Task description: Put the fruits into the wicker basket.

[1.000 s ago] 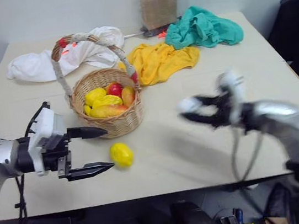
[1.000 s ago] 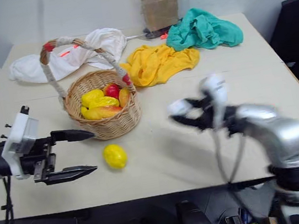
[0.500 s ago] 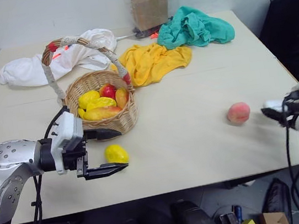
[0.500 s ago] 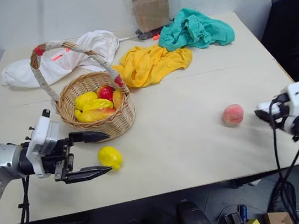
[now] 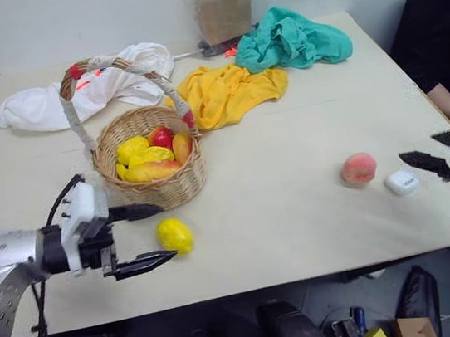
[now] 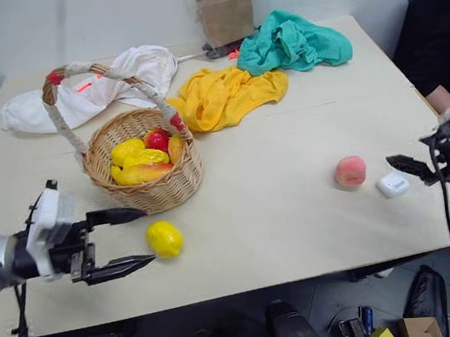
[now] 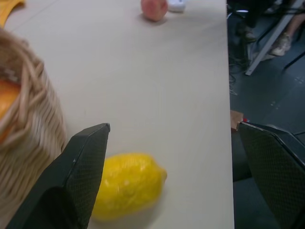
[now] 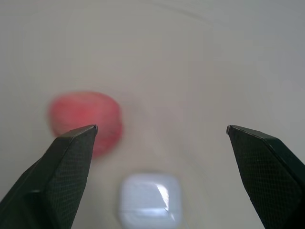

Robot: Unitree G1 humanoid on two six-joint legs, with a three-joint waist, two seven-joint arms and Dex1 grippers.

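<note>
The wicker basket (image 5: 154,192) stands left of the table's middle with several yellow, red and orange fruits (image 5: 149,154) inside. A yellow lemon (image 5: 175,235) lies on the table just in front of it. My left gripper (image 5: 167,229) is open and level, its fingertips on either side of the lemon's near end without touching it. A pink-orange peach (image 5: 358,169) lies at the right, beside a small white case (image 5: 401,183). My right gripper (image 8: 162,128) is open and points at the case (image 8: 148,200), with the peach (image 8: 86,119) just beyond it.
At the back of the table lie a white cloth (image 5: 71,89), a yellow cloth (image 5: 231,92) and a teal cloth (image 5: 290,38), with a cardboard box (image 5: 223,5) behind them. A black chair (image 5: 436,30) and a person's arm (image 5: 448,99) are at the right edge.
My right gripper has swung from mid-table out to the right edge. The white case came to lie on the table. My left gripper sank slightly.
</note>
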